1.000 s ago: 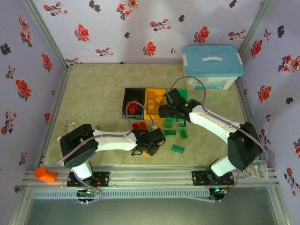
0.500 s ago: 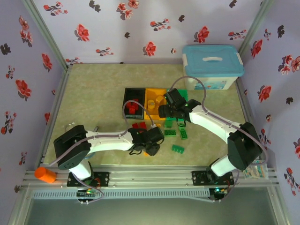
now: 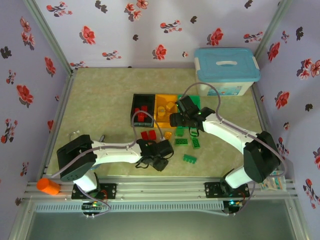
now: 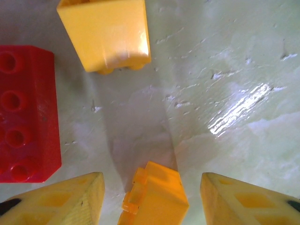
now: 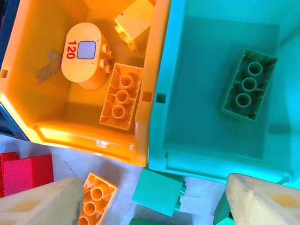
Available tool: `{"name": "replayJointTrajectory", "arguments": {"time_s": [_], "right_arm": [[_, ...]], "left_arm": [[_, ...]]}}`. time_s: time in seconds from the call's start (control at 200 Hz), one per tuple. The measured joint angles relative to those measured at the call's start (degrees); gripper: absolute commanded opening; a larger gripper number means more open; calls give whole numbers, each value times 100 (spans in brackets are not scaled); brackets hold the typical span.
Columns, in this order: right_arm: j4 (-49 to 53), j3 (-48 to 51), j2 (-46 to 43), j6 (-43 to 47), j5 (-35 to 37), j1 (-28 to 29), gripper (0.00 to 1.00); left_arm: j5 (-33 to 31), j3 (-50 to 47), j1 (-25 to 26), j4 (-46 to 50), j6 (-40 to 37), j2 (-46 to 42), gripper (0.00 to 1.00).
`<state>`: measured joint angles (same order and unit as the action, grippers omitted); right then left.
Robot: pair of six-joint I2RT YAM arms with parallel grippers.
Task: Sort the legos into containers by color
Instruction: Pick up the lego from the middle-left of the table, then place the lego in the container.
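Left claw [image 4: 150,182] spread, straddling small orange brick [image 4: 153,199] on worktop [image 4: 234,70], gaps both sides. Orange bin [image 5: 89,136] lies straight ahead beyond it. Right claw [image 5: 157,190], also spread, hangs over that bin's near rim.

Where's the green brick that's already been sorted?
In the right wrist view's upper right, the green brick lies inside the green bin, which adjoins the orange bin on its left.

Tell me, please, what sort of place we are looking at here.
Probably a robot training booth rather than a home: flower-print walls on a metal frame, two robot arms bolted to a rail at the table edge, and toy bricks with small coloured bins set out for sorting.
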<state>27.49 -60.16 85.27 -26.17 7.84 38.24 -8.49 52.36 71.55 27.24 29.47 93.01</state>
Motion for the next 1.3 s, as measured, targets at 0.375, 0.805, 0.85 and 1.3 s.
{"name": "replayJointTrajectory", "arguments": {"time_s": [0.375,0.805,0.85,1.3], "right_arm": [[-31,24,-9,-2,-33,0,79],[-28,31,-131,-2,20,0,78],[-28,33,-192,-4,72,0,78],[-26,522,-1161,-249,741,-304,79]], "left_arm": [[7,-46,98,120,59,2,29],[-94,26,-48,201,57,-400,25],[-96,83,-179,188,31,-551,25],[70,1799,-2094,-568,-157,-190,24]]}}
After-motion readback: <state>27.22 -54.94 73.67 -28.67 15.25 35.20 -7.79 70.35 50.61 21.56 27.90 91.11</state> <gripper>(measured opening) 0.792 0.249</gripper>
